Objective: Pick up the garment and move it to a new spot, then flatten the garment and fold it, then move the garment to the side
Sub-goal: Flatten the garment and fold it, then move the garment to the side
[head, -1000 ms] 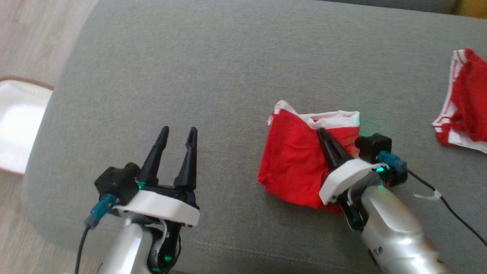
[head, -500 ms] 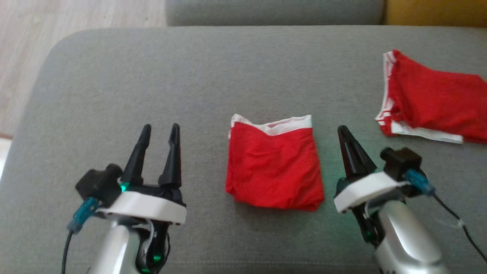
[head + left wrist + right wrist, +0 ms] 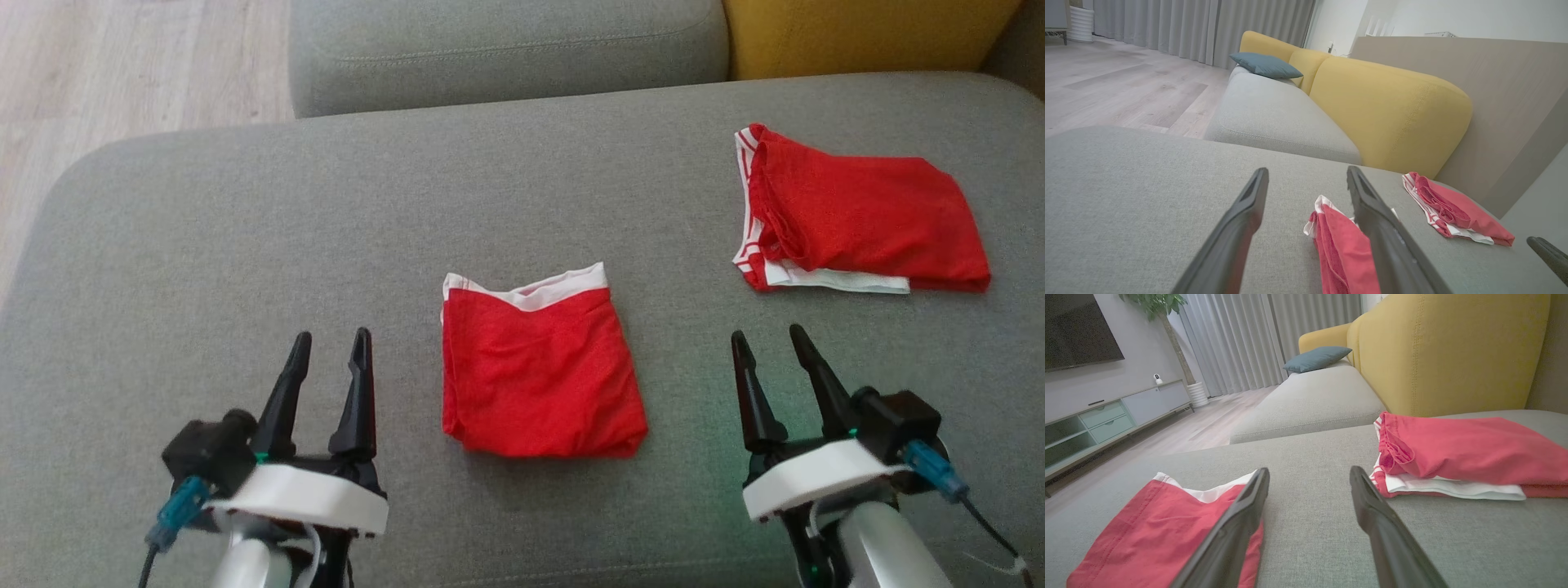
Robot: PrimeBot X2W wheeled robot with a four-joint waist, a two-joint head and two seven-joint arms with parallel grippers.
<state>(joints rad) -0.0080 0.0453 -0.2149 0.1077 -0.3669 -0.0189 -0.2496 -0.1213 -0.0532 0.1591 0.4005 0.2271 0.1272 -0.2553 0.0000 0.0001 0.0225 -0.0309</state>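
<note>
Red garments, two: folded garment and second garment, the latter folded too. Claws, two: left claw, right claw. Grey sofa seats, two: near seat, far seat. Teal cushion, one. Wall television, one.

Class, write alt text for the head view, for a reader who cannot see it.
A folded red garment with a white waistband lies on a grey sofa cushion between the robot's open left gripper and open right gripper, touching neither. A second red garment lies further back on the right.
</note>
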